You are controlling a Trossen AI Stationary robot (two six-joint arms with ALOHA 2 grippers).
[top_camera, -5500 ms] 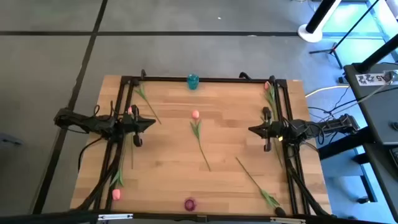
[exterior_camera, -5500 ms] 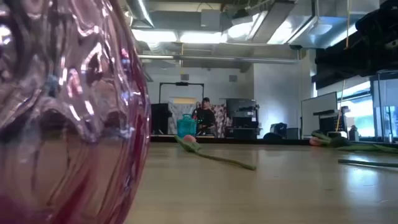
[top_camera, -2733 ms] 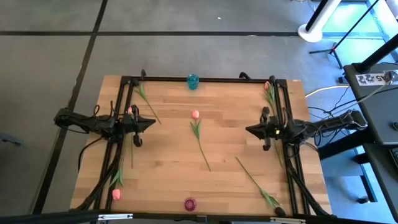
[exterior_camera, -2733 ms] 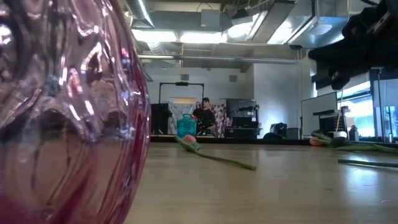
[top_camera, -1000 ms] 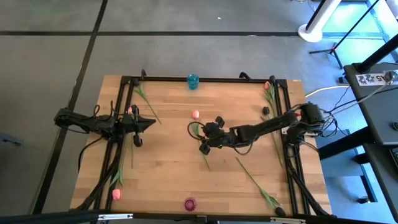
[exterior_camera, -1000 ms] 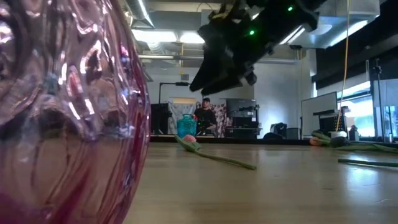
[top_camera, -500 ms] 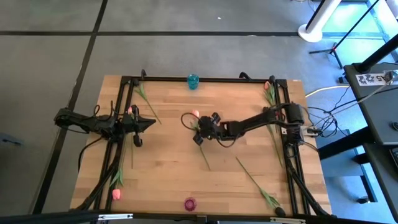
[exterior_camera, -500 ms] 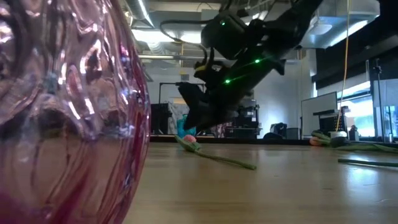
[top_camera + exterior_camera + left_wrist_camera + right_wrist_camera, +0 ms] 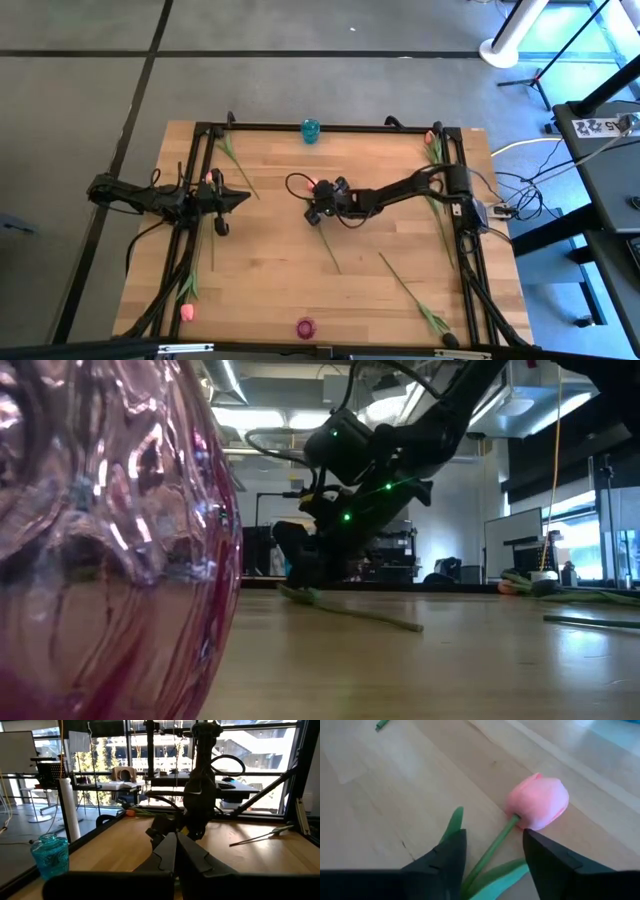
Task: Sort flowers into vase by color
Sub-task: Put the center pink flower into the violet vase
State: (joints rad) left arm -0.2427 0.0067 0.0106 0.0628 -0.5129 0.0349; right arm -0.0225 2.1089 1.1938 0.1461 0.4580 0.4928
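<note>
— Looking for labels first: any writing legible?
— A white sign (image 9: 592, 126) on the dark unit beyond the table's right side carries marks, too small to read. No brand shows on either arm.

— State of the right gripper (image 9: 492, 851)?
— Stretched to mid-table, low over the pink-headed tulip with a thin green stem (image 9: 538, 801). Its dark fingers (image 9: 447, 854) are spread, one on each side of the stem just below the head, and are not pinching it. From above, the gripper (image 9: 316, 206) covers most of the bloom; only a speck of pink shows beside it.

— And the left gripper (image 9: 176, 851)?
— Parked at the table's left edge, fingers pressed together.

— Condition of that flower?
— Lying flat on the light wooden tabletop (image 9: 270, 260), head closed and smooth, two small green leaves by the stem. The stem trails toward the table's near side.

— Other items?
— A small teal glass vase (image 9: 310, 129) at the far edge and a magenta ribbed glass vase (image 9: 105, 540) at the near edge, so near the low camera that it is cut off. More tulips lie along the frame rails on both sides, partly hidden by them. The long flower (image 9: 412, 296) toward the right near corner has a head I cannot make out.
</note>
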